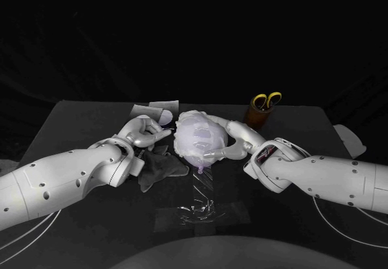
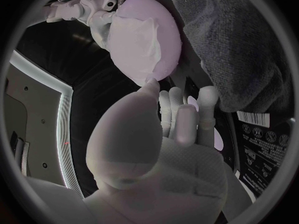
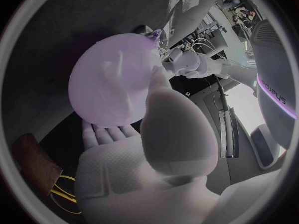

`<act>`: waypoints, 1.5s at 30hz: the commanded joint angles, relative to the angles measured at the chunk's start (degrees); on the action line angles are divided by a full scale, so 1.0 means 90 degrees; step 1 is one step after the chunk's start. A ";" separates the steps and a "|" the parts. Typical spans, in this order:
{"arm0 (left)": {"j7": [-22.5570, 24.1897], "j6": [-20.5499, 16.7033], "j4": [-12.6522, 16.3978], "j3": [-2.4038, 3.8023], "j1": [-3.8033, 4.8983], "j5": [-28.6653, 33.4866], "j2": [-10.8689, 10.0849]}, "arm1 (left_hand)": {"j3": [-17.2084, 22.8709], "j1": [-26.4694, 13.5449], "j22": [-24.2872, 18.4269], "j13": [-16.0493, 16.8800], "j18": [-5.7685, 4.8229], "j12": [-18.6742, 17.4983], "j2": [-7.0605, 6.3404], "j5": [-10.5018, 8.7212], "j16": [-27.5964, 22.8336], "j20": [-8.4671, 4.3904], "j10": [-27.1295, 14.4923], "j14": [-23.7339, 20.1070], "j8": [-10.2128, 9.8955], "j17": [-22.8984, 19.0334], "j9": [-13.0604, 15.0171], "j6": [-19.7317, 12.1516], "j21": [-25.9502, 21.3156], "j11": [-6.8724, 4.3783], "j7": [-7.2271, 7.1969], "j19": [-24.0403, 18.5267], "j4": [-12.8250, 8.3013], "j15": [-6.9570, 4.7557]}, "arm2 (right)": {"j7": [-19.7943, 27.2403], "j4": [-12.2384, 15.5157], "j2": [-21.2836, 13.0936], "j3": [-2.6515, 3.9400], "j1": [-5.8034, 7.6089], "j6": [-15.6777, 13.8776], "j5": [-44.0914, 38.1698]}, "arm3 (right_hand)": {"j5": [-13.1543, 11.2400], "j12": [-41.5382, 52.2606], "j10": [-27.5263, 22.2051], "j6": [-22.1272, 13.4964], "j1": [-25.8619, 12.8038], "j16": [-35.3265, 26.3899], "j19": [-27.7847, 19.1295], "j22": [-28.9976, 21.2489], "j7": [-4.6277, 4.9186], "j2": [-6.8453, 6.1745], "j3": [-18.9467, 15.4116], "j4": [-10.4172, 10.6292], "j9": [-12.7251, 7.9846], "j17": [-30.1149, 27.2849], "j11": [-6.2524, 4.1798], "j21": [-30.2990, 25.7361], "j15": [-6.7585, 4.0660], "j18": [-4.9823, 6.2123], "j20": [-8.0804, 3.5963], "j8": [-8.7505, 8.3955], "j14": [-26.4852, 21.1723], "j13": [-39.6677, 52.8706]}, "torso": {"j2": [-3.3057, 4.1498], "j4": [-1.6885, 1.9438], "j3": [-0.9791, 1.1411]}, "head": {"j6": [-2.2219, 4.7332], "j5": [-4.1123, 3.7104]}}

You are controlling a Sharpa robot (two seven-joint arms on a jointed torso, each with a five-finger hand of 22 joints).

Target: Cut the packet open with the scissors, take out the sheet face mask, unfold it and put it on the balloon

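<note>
The right hand (image 1: 230, 144) cups the balloon (image 1: 197, 139) in the middle of the head view. Its fingers are under the balloon and its thumb is on the side, so it is holding it. The left hand (image 1: 146, 132), just left of the balloon, is loose, with its fingers partly curled and nothing in them. Its thumb is right at the balloon's edge. The white mask (image 2: 134, 40) lies on the balloon, so I think this is the last step: pressing it flat. The next move likely needs soft strokes, or the balloon may slip. The left wrist view shows the mask clearly, and the packet (image 2: 261, 134) with its bar code beside a dark cloth (image 1: 157, 168). The head view shows the scissors (image 1: 267, 101) standing in a cup (image 1: 260, 116) at the upper right of the tabletop (image 1: 81, 120).
</note>
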 commanded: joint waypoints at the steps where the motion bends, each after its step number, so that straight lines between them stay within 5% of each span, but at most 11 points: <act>1: 0.0737 0.0484 0.0148 0.0003 0.0003 0.0206 -0.0077 | -0.0133 -0.0124 -0.0381 -0.0036 0.0122 -0.0070 -0.0097 -0.0021 -0.0158 0.0076 -0.0143 -0.0404 -0.0082 -0.0673 -0.0028 -0.0131 -0.0387 0.0086 0.0083 -0.0419 0.0009 0.0093 | -0.0097 -0.0004 0.0010 -0.0047 -0.0058 0.0343 -0.0015 | -0.0027 0.0019 0.0055 0.0044 0.0008 0.0001 0.0048 -0.0004 0.0983 0.0050 0.0041 0.0013 0.0011 -0.0011 0.0007 0.0030 0.0007 -0.0093 -0.0007 0.0035 -0.0012 0.0011 | -0.0005 0.0004 0.0004 | -0.0011 -0.0001; 5: 0.0883 0.0559 0.0259 -0.0002 -0.0016 -0.0030 -0.0178 | -0.0280 -0.0197 -0.0579 -0.0050 0.0159 -0.0081 -0.0188 -0.0017 -0.0257 0.0137 -0.0213 -0.0634 -0.0098 -0.0999 -0.0028 -0.0200 -0.0609 0.0154 0.0153 -0.0639 0.0006 0.0160 | -0.0097 -0.0010 0.0008 -0.0047 -0.0058 0.0345 -0.0012 | -0.0027 0.0019 0.0055 0.0044 0.0008 0.0001 0.0048 -0.0004 0.0983 0.0050 0.0041 0.0013 0.0011 -0.0011 0.0007 0.0030 0.0007 -0.0093 -0.0007 0.0035 -0.0012 0.0011 | -0.0002 0.0003 0.0001 | -0.0014 0.0004; 12: 0.1081 0.0405 0.0430 -0.0006 -0.0152 -0.0731 -0.0343 | -0.0638 0.0079 -0.0225 0.0042 0.0109 0.0214 -0.0258 -0.0016 -0.0037 0.0249 -0.0162 -0.0283 0.0171 -0.0348 0.0111 -0.0189 -0.0310 0.0171 0.0161 -0.0208 -0.0021 0.0192 | -0.0099 -0.0019 0.0009 -0.0047 -0.0059 0.0346 -0.0009 | -0.0027 0.0019 0.0055 0.0044 0.0008 0.0001 0.0048 -0.0004 0.0983 0.0050 0.0041 0.0013 0.0011 -0.0011 0.0007 0.0030 0.0007 -0.0093 -0.0007 0.0035 -0.0012 0.0011 | -0.0002 0.0009 -0.0002 | -0.0027 0.0010; 20: 0.1053 0.0019 0.0402 -0.0006 -0.0374 -0.1117 -0.0215 | -0.1010 0.0220 0.0318 0.0186 -0.0010 0.0614 -0.0160 -0.0018 0.0197 0.0218 -0.0020 0.0194 0.0565 0.0466 0.0315 -0.0112 0.0226 0.0081 0.0064 0.0394 -0.0004 0.0122 | -0.0101 -0.0022 0.0014 -0.0047 -0.0060 0.0350 -0.0009 | -0.0028 0.0020 0.0065 0.0067 0.0014 0.0002 0.0052 -0.0004 0.0983 0.0064 0.0054 0.0012 0.0019 -0.0009 0.0006 0.0031 0.0007 -0.0092 -0.0007 0.0040 -0.0003 0.0012 | 0.0006 -0.0004 -0.0007 | -0.0025 0.0024; 22: 0.1022 -0.0059 0.0386 -0.0005 -0.0426 -0.1148 -0.0158 | -0.1214 0.0228 0.0662 0.0903 -0.0093 0.1067 -0.0100 -0.0018 0.0292 0.0158 0.0582 0.0489 0.0870 0.0977 0.0496 0.0008 0.0560 -0.0028 -0.0049 0.0759 -0.0002 0.0028 | -0.0102 -0.0021 0.0013 -0.0047 -0.0060 0.0350 -0.0009 | -0.0028 0.0020 0.0065 0.0067 0.0014 0.0002 0.0052 -0.0004 0.0983 0.0064 0.0054 0.0012 0.0019 -0.0009 0.0006 0.0031 0.0007 -0.0092 -0.0007 0.0040 -0.0003 0.0012 | 0.0008 -0.0006 -0.0005 | -0.0023 0.0026; 28: 0.0944 -0.0219 0.0365 -0.0002 -0.0491 -0.1116 -0.0030 | -0.1536 0.0157 0.0968 0.1708 -0.0170 0.1457 0.0036 -0.0017 0.0344 0.0059 0.1200 0.0721 0.1152 0.1396 0.0716 0.0086 0.0852 -0.0158 -0.0191 0.1068 0.0008 -0.0099 | -0.0104 -0.0021 0.0015 -0.0047 -0.0061 0.0353 -0.0008 | -0.0028 0.0020 0.0065 0.0067 0.0014 0.0002 0.0052 -0.0004 0.0983 0.0064 0.0054 0.0012 0.0019 -0.0009 0.0006 0.0031 0.0007 -0.0092 -0.0007 0.0040 -0.0003 0.0012 | 0.0003 -0.0004 0.0002 | -0.0040 0.0024; 45: 0.0316 -0.0123 0.0200 0.0000 -0.0533 -0.1395 0.0175 | -0.1774 0.0373 0.1160 0.2166 -0.0219 0.1644 0.0108 -0.0018 0.0367 -0.0032 0.1553 0.0856 0.1327 0.1649 0.0931 0.0117 0.1032 -0.0278 -0.0313 0.1251 -0.0022 -0.0214 | -0.0104 -0.0017 0.0019 -0.0047 -0.0061 0.0359 -0.0006 | -0.0028 0.0020 0.0064 0.0100 0.0016 0.0001 0.0057 -0.0001 0.0983 0.0066 0.0058 0.0012 0.0035 -0.0011 0.0006 0.0032 0.0006 -0.0092 -0.0007 0.0047 -0.0005 0.0011 | 0.0002 -0.0007 0.0004 | -0.0074 0.0004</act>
